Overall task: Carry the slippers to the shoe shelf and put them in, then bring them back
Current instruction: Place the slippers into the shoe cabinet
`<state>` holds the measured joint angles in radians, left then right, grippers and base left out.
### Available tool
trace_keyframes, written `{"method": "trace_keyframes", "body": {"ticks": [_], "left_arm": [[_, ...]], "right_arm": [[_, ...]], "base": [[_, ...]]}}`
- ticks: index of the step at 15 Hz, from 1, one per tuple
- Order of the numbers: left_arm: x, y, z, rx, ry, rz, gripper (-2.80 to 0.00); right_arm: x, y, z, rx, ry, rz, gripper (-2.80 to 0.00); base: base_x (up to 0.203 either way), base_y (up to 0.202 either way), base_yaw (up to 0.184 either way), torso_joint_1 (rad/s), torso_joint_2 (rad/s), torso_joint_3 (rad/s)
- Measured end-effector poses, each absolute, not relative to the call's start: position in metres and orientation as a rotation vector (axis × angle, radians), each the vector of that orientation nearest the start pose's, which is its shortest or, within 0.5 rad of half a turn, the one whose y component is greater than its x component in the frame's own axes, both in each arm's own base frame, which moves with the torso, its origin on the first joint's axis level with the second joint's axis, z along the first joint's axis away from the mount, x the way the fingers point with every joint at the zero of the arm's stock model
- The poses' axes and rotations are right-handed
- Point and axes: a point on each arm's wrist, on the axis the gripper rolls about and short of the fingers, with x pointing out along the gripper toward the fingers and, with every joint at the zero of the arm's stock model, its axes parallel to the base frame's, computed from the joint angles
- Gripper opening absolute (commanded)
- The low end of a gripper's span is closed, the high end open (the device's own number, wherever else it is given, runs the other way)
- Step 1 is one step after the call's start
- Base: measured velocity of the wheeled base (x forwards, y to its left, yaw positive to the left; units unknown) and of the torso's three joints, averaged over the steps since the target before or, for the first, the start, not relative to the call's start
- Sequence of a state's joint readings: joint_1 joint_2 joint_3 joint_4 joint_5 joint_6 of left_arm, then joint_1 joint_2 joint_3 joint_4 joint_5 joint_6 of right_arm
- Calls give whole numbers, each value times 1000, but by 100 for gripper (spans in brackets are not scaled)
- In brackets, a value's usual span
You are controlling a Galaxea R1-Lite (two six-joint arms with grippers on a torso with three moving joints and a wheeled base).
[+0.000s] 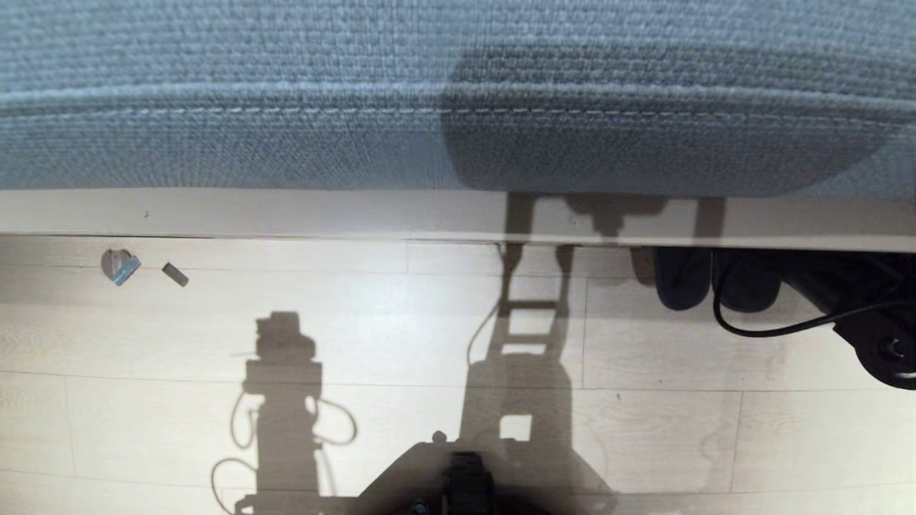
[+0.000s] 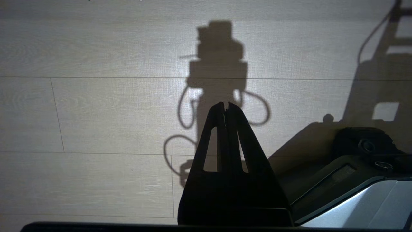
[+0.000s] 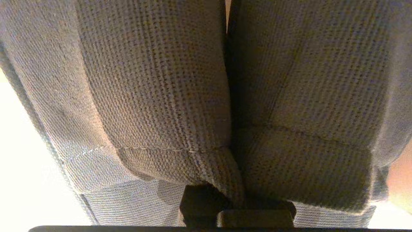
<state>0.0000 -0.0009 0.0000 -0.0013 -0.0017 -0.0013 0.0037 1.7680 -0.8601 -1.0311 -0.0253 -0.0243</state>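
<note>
Woven grey-blue fabric fills the right wrist view: the slippers sit pressed side by side right in front of that camera, a dark seam between the two, and the right gripper is pinched on their folded back edges, where only the dark roots of its fingers show under the cloth. From the head, the same pair appears as two dark rounded shapes just under the front edge of the pale board, low on the right, partly tucked beneath it. The right arm reaches in from the right edge behind them, reaching low and slanting steeply down toward the opening, with a black cable looping from it above the floor.

Above the board runs a blue cushion with a stitched seam.

The left gripper hangs pointing at the wooden floor, its two black fingers pressed together at the tips with nothing between them, its shadow falling on the planks ahead. Part of the robot's base shows beside it.

Two small bits of debris lie on the floor near the board, far left.
</note>
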Motion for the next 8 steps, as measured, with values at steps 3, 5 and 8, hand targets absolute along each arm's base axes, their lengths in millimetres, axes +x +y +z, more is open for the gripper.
{"method": "trace_keyframes", "body": {"ticks": [3,5,8], "left_arm": [[-23,0,76,-1,-2,-2,-280],[-23,0,76,-1,-2,-2,-280],[-23,0,76,-1,-3,-2,-280]], "right_arm": [[346,4,226,60,-150,-20,-280],[353,11,229,141,-154,-29,-280],[358,20,225,147,-144,-12,-280]], "base": [[0,0,0,0,0,0],[0,0,0,0,0,0],[0,0,0,0,0,0]]}}
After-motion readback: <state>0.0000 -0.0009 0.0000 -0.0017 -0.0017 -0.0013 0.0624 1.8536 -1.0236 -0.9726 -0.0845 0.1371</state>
